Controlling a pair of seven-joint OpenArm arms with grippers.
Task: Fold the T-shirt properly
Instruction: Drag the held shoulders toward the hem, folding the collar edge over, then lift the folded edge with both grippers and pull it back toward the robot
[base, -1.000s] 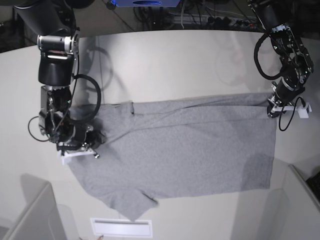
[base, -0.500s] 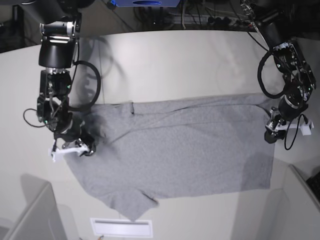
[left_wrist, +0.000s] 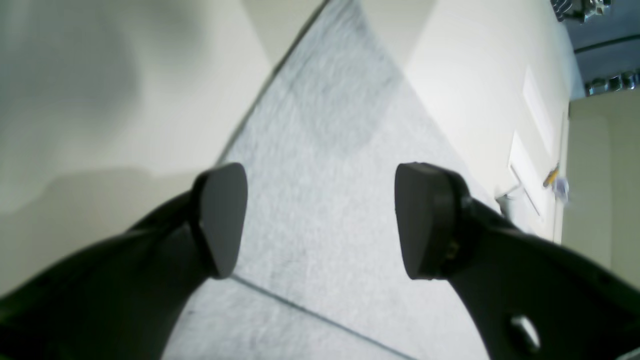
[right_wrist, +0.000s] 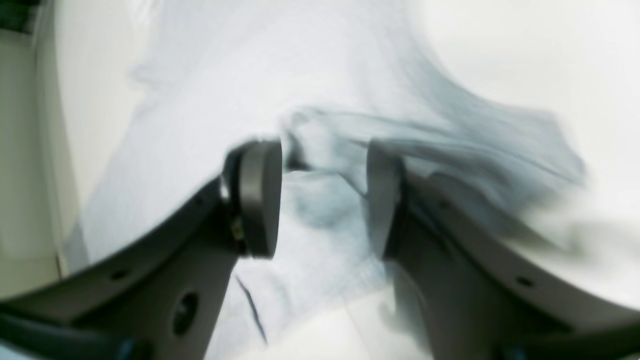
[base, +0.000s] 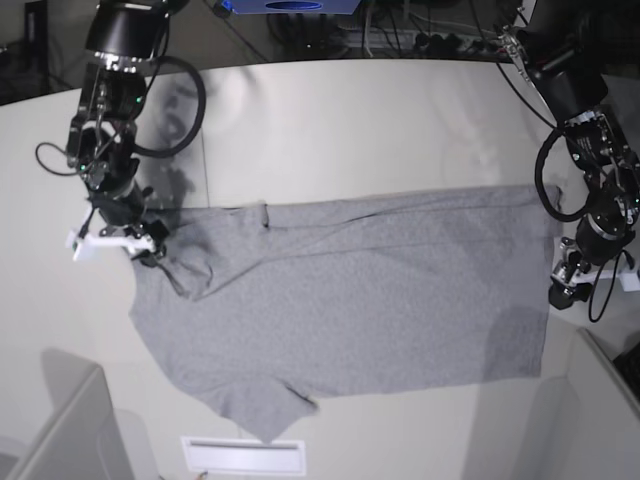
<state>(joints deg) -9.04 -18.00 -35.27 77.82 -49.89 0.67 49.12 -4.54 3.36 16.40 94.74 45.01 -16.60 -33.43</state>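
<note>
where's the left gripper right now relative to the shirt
In the base view the left gripper is at the right side, just off the T-shirt's right edge, above the table. Its jaws are open and empty.

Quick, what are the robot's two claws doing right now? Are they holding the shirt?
Left tool: open, holding nothing, above the T-shirt.
Right tool: open, holding nothing, above the bunched shirt cloth.

Both claws have let go and drawn off. The right claw (base: 118, 240) has risen above the shirt's (base: 350, 300) near sleeve, jaws apart. The left claw (base: 568, 285) slid down the hem edge and stands open, nothing held. The near sleeve now lies rumpled.
</note>
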